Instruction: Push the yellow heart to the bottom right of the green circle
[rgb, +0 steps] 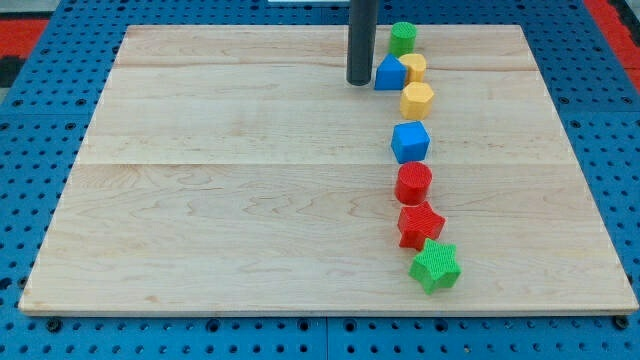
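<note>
Resting at upper centre, my tip sat just left of the blue block, probably to shove the yellow heart past the green circle; no fingers were fitted.

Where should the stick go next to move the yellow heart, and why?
Probably around to the view's right. My tip sits left of the blue block, which hides part of the yellow heart; the heart already lies just bottom right of the green circle.

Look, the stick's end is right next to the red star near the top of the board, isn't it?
Not quite. In the camera view, my tip is near the board's top, but beside the blue block, on its left. The red star sits far lower, toward the view's bottom.
</note>
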